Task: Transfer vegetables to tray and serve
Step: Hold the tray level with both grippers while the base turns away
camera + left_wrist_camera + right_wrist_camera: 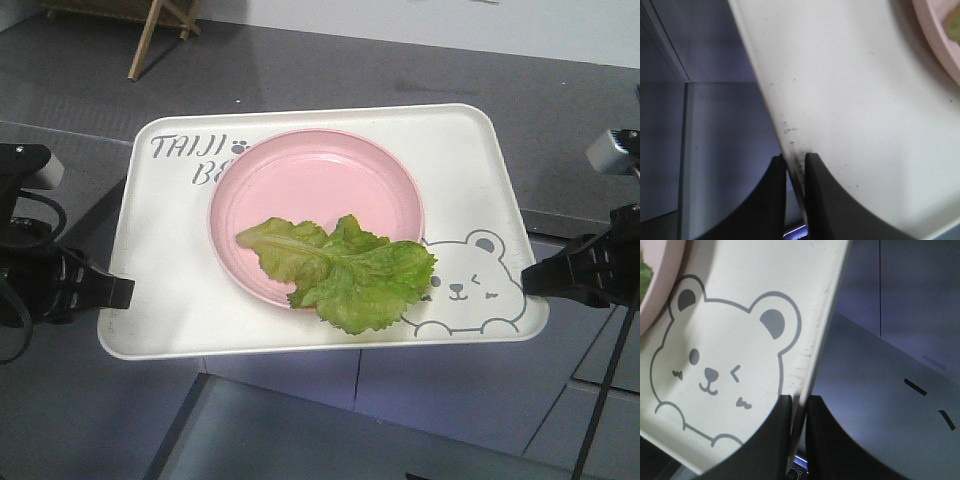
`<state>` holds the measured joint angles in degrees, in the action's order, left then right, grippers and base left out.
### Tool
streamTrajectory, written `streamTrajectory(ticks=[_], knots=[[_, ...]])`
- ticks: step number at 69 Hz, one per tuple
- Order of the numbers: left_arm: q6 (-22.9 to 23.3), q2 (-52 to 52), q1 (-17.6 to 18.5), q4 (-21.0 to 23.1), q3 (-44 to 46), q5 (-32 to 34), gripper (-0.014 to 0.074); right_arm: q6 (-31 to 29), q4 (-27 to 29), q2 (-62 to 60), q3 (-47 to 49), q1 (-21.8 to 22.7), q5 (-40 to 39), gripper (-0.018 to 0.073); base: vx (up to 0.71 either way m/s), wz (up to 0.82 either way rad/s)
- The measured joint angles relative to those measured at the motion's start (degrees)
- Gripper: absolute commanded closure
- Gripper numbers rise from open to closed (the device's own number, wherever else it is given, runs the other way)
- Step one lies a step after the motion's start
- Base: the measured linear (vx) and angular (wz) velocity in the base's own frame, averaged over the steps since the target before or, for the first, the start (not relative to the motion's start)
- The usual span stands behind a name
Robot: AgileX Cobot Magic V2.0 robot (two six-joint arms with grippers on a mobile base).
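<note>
The cream tray [470, 190] with "TAIJI BEAR" text and a winking bear is held up in the air between my two grippers. A round pink plate [310, 180] sits on it, with green lettuce leaves [345, 272] on the plate's front edge, partly overhanging onto the tray. My left gripper [118, 290] is shut on the tray's left rim, seen in the left wrist view [796, 162] with the tray [855, 85]. My right gripper [532, 278] is shut on the right rim, seen in the right wrist view [799, 401] beside the bear drawing [725, 365].
A grey countertop lies behind the tray, with cabinet fronts and floor below. A wooden stand's legs [150, 30] show at the far left back. A grey counter edge [685, 150] runs behind the left gripper.
</note>
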<state>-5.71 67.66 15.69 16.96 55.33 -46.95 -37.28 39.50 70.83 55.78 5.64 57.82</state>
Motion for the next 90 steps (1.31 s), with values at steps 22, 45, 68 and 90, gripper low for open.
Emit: streamTrajectory(ticks=[22, 45, 68, 90], knots=[[0.0, 0.0, 0.0, 0.0, 0.0, 0.0, 0.0603, 0.0, 0.0, 0.0, 0.0, 0.0, 0.1, 0.0564, -0.01, -0.28], [0.0, 0.0, 0.0, -0.1, 0.0, -0.1, 0.0603, 0.0, 0.0, 0.0, 0.0, 0.0, 0.2, 0.0564, 0.03, -0.17], [0.0, 0.0, 0.0, -0.1, 0.0, -0.1, 0.0603, 0.0, -0.1, 0.0, 0.0, 0.1, 0.6, 0.0564, 0.07, -0.22], [0.0, 0.0, 0.0, -0.1, 0.0, -0.1, 0.0603, 0.0, -0.1, 0.0, 0.0, 0.1, 0.6, 0.0564, 0.09, -0.08]])
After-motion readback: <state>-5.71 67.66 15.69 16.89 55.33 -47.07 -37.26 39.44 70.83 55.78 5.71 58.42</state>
